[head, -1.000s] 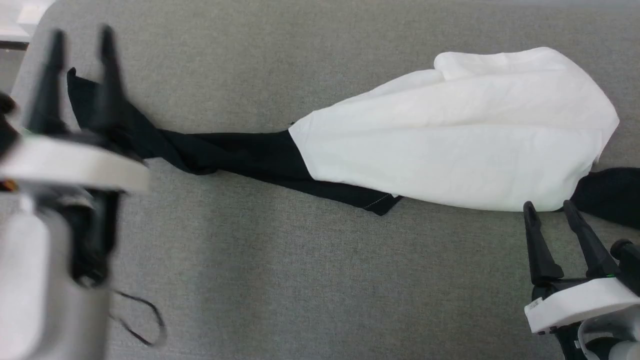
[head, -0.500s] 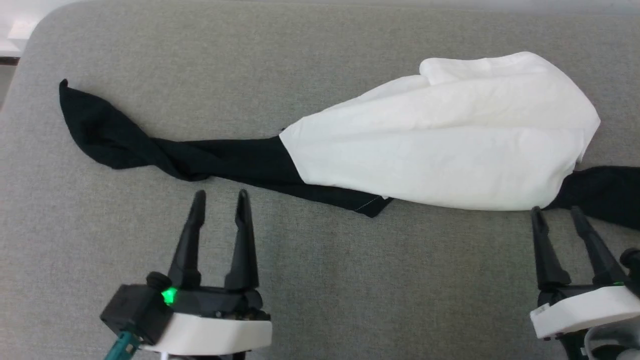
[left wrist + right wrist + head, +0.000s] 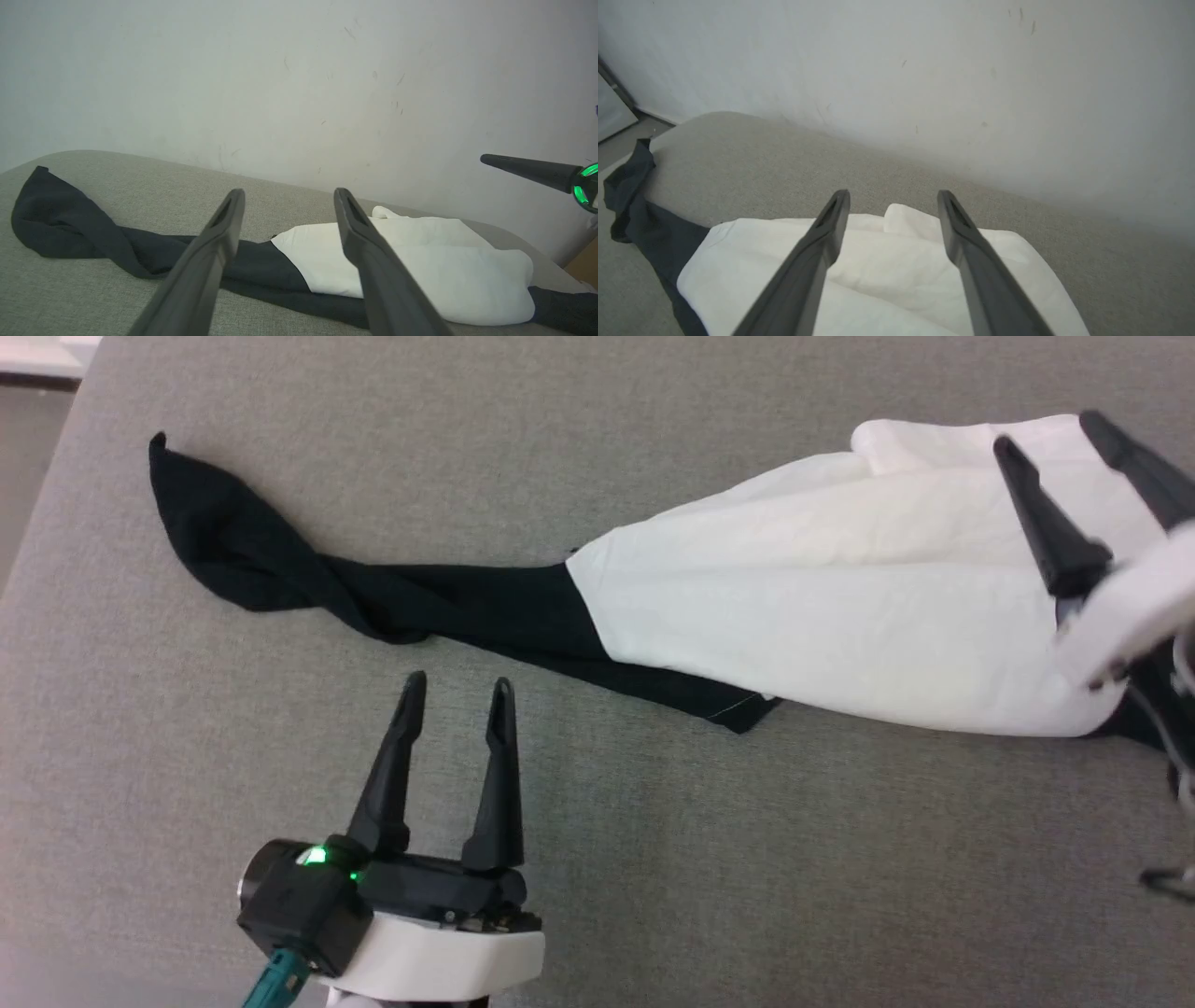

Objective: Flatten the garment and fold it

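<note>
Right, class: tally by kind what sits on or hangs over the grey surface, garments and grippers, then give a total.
garment: 1
grippers: 2, the left gripper and the right gripper, jaws apart on both
total: 3

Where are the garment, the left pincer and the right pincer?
garment (image 3: 840, 616), head view, on its white body.
left pincer (image 3: 458, 680), head view, midway between fingertips.
right pincer (image 3: 1046, 427), head view, midway between fingertips.
</note>
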`<state>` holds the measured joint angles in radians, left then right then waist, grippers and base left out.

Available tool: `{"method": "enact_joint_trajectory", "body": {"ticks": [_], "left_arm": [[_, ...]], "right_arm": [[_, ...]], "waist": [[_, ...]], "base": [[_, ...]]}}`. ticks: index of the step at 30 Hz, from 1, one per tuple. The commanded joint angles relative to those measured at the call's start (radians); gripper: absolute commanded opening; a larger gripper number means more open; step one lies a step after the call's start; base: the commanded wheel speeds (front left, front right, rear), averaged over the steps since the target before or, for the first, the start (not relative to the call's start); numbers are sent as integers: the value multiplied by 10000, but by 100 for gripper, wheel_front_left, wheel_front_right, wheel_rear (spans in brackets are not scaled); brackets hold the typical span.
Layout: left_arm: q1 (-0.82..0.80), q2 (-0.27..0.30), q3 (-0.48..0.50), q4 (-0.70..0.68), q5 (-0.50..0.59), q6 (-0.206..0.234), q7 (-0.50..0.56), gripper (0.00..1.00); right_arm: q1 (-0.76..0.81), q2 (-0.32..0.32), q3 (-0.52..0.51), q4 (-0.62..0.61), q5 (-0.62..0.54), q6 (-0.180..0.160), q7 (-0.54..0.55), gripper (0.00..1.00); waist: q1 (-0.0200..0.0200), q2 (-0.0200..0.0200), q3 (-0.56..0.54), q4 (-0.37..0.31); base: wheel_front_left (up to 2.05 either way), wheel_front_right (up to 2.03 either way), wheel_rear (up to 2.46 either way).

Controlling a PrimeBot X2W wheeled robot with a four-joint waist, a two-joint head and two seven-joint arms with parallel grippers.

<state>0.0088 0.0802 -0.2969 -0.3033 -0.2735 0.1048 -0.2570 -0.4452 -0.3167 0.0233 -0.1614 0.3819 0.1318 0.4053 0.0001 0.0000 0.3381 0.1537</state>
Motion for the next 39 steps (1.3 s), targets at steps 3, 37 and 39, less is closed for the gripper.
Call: {"method": "enact_joint_trajectory", "body": {"ticks": [3,37,39], "left_arm": [[-212,-122,-144,79,110,-122,-46,100],[-846,-299,-1777,413,-539,-136,-47,100],[-890,-299,-1938,412,-627,-128,-47,100]], "right_arm": [[-1320,-447,479,1234,99,-11,1418,100],[-5922,-2925,2479,3656,-518,-11,3524,0],[-6574,-3100,2693,3825,-811,-11,3210,0]], "waist": [[-1,0,323,353],[-1,0,1424,2467],[-1,0,1600,2735]], "base": [[0,0,0],[0,0,0],[0,0,0]]}}
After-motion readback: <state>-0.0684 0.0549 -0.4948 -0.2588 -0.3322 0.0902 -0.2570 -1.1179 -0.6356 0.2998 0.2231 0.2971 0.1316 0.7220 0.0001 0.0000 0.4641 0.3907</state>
